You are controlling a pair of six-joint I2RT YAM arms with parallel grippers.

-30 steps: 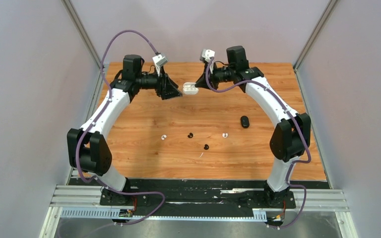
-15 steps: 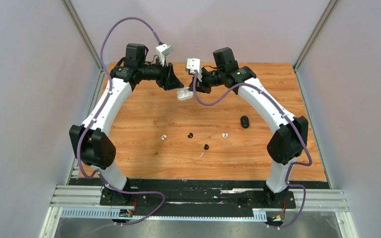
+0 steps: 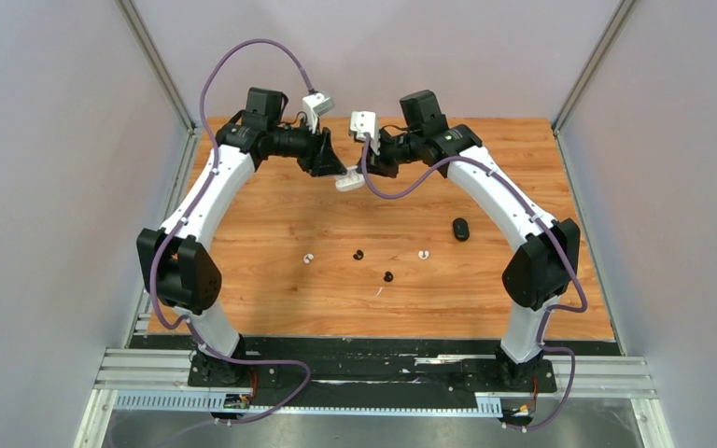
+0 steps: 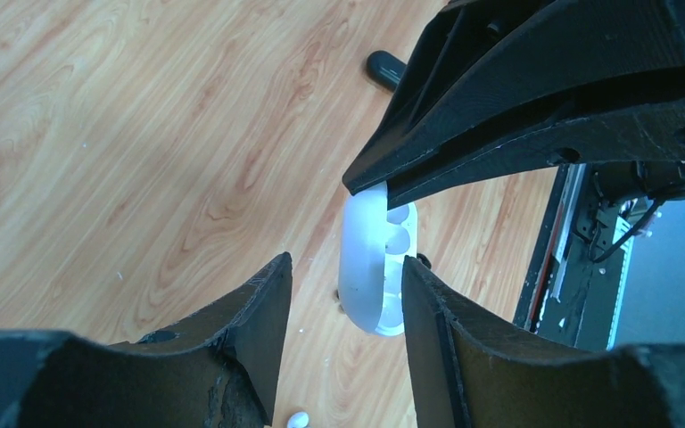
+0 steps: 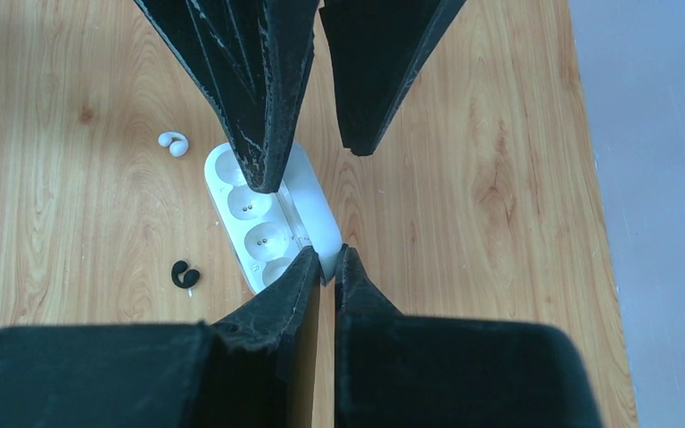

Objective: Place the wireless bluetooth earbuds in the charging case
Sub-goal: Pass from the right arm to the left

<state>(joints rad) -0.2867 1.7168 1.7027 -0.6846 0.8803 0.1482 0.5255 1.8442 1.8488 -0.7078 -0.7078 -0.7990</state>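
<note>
Charging case (image 5: pixel 263 223), the white one, hangs open above the table (image 3: pixel 271 215), pinched at one end by the right gripper (image 5: pixel 328 260), while the left gripper (image 4: pixel 343 263) sits spread wide around its other end. All four earbuds (image 3: pixel 358 254), two white and two black, lie loose on the wood on the arm-base side of that case. A black case (image 3: pixel 460 229) sits off to its right.

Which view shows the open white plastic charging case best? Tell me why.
Right wrist: the white plastic charging case faces that camera, its empty earbud sockets plainly visible. Left wrist shows the case side-on, sockets only glimpsed. Top external shows the case as a small white shape, no detail.
</note>
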